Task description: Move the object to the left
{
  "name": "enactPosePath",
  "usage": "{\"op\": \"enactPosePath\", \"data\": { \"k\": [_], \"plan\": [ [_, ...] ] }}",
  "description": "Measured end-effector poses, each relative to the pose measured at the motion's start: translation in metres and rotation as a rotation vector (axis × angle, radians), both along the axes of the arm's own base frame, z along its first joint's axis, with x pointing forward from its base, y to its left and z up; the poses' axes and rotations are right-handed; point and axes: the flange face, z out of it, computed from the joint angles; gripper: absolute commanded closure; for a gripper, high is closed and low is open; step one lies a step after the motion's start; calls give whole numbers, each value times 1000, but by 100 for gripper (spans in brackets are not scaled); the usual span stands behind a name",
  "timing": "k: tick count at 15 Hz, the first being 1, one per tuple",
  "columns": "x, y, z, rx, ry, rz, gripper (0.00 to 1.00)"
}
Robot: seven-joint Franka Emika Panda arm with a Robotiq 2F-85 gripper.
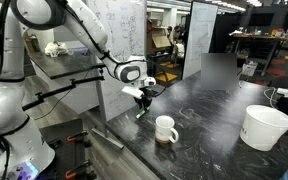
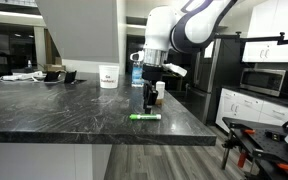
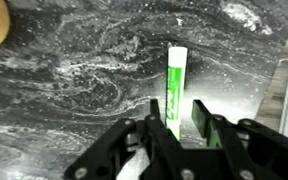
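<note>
The green stick [image 2: 144, 117] lies flat on the dark marbled counter near its front edge. It also shows in an exterior view [image 1: 140, 113] and in the wrist view [image 3: 174, 80]. My gripper [image 2: 150, 102] hangs just above it, pointing down, with its fingers apart. In the wrist view the stick runs between the two open fingers [image 3: 178, 118], close to the left one. The jaws are not closed on it.
A white mug [image 1: 166, 129] stands just beyond the stick. A large white bucket-like cup [image 1: 265, 127] sits farther along the counter, also in an exterior view [image 2: 108, 76]. The counter edge [image 3: 282, 95] is close beside the stick. A grey panel [image 1: 124, 45] stands behind the arm.
</note>
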Motion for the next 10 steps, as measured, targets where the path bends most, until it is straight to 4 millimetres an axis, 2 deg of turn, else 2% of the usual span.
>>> {"op": "enactPosePath", "data": {
  "k": [3, 4, 7, 10],
  "plan": [
    [1, -3, 6, -5, -10, -12, 4],
    [2, -3, 12, -7, -15, -22, 0],
    [-1, -1, 40, -20, -28, -46, 0],
    [-13, -4, 69, -33, -11, -55, 0]
  ]
}}
